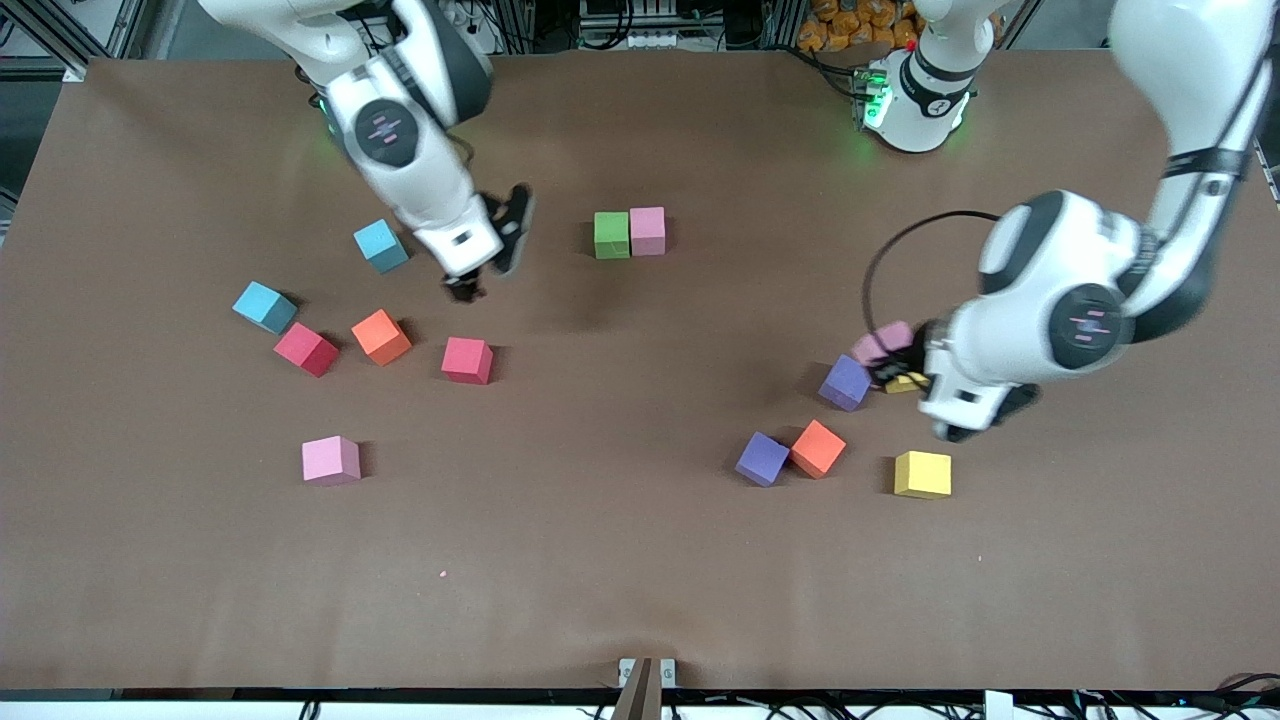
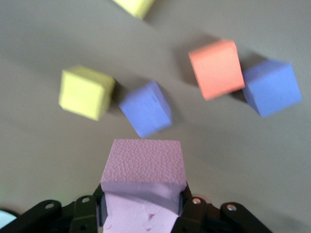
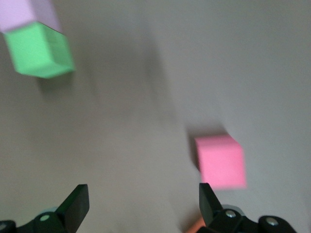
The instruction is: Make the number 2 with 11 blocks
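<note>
The left gripper (image 1: 897, 365) is clamped on a pink cube (image 2: 144, 167), holding it in the air above the table (image 1: 640, 560) at the left arm's end. Directly under it sit a purple cube (image 2: 146, 108) and a small yellow cube (image 2: 86, 92), which lie just beside each other. Nearer the front camera than this gripper, an orange cube (image 1: 818, 448) touches a second purple cube (image 1: 763, 459), and another yellow cube (image 1: 923, 474) lies apart from them, toward the left arm's end.

The right gripper (image 1: 488, 260) hangs with its fingers spread wide and nothing between them, over bare table at the right arm's end. Just nearer the front camera than it lies a red cube (image 1: 467, 360). Toward the right arm's end from that cube are an orange cube (image 1: 381, 337) and a darker red cube (image 1: 306, 349), close together. Two light-blue cubes lie there as well: one (image 1: 381, 246) just beside the right gripper, the other (image 1: 265, 306) near the darker red cube. A lone pink cube (image 1: 331, 460) lies well nearer the front camera.

Between the two grippers, toward the robots' bases, a green cube (image 1: 611, 235) and a pink cube (image 1: 647, 231) touch side by side.
</note>
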